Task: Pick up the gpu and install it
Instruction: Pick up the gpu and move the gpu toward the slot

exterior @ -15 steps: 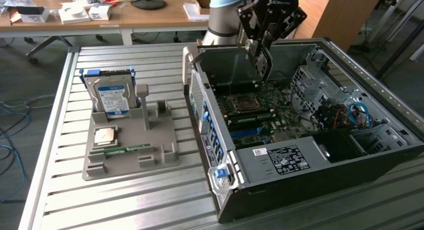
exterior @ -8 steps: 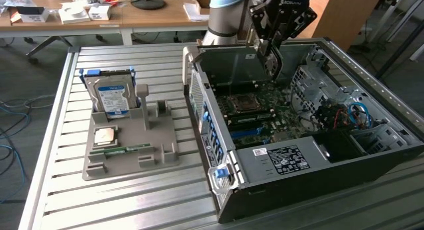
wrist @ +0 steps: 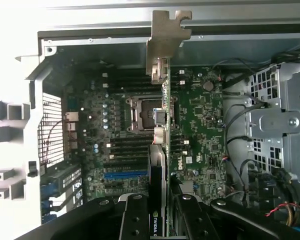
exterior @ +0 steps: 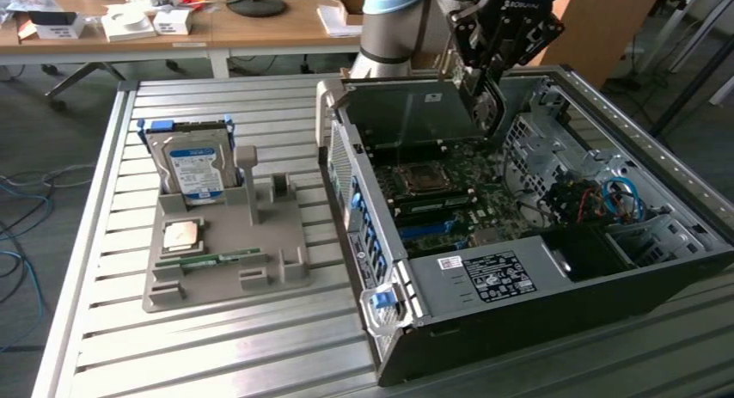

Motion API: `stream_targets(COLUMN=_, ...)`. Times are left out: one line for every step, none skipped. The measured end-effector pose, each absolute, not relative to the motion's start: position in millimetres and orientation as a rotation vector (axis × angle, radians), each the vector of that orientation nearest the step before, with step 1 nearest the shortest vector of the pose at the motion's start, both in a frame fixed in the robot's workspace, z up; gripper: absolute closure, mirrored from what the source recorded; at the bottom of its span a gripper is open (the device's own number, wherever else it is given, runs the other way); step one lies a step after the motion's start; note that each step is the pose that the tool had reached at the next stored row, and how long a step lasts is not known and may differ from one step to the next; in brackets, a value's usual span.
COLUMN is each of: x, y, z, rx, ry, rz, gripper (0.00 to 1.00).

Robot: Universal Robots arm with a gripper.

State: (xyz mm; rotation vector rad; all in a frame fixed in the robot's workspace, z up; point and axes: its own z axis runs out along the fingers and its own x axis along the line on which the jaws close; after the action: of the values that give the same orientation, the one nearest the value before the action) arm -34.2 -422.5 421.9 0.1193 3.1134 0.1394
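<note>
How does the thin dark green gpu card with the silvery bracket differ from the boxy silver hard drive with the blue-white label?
The gpu is a thin board; the hard drive is a thick box. The gpu is clamped in the gripper over the open computer case; the hard drive sits in the grey tray. Both are upright, on edge.

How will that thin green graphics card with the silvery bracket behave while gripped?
Probably stiff: the thin green graphics card, clamped in the black end effector, runs straight without sagging. Likely light, being so thin. Its bare circuitry looks fragile, so bumping the green motherboard could harm it.
</note>
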Motion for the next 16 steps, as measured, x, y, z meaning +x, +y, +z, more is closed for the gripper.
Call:
stream_targets(x=-32, y=-423, z=422, rx=0.119, ry=3.113, rz=0.140, gripper=0.74)
stream_targets(x=-30, y=-422, z=422, rx=0.119, ry=3.113, rz=0.139, gripper=0.74)
stream_targets(x=-28, y=-423, z=422, rx=0.119, ry=3.113, rz=0.140, gripper=0.74)
stream_targets(x=-26, y=-423, z=422, rx=0.119, ry=3.113, rz=0.140, gripper=0.74)
stream_targets(x=-23, y=-423, z=422, rx=0.119, ry=3.113, rz=0.140, gripper=0.74)
stream_targets(x=-21, y=-422, z=422, rx=0.119, ry=3.113, rz=0.140, gripper=0.74)
stream_targets(x=-19, y=-423, z=422, rx=0.119, ry=3.113, rz=0.140, gripper=0.74)
stream_targets(x=-17, y=-423, z=422, rx=0.119, ry=3.113, rz=0.140, gripper=0.74)
stream_targets(x=-15, y=-423, z=422, rx=0.119, ry=3.113, rz=0.140, gripper=0.74)
stream_targets(x=-13, y=-422, z=422, rx=0.119, ry=3.113, rz=0.140, gripper=0.74)
stream_targets(x=-11, y=-423, z=422, rx=0.119, ry=3.113, rz=0.140, gripper=0.74)
stream_targets(x=-9, y=-423, z=422, rx=0.119, ry=3.113, rz=0.140, gripper=0.74)
stream_targets(x=-7, y=-422, z=422, rx=0.119, ry=3.113, rz=0.140, gripper=0.74)
stream_targets(x=-5, y=-422, z=422, rx=0.119, ry=3.113, rz=0.140, gripper=0.74)
stream_targets(x=-3, y=-422, z=422, rx=0.119, ry=3.113, rz=0.140, gripper=0.74)
stream_targets(x=-1, y=-422, z=422, rx=0.119, ry=3.113, rz=0.140, gripper=0.74)
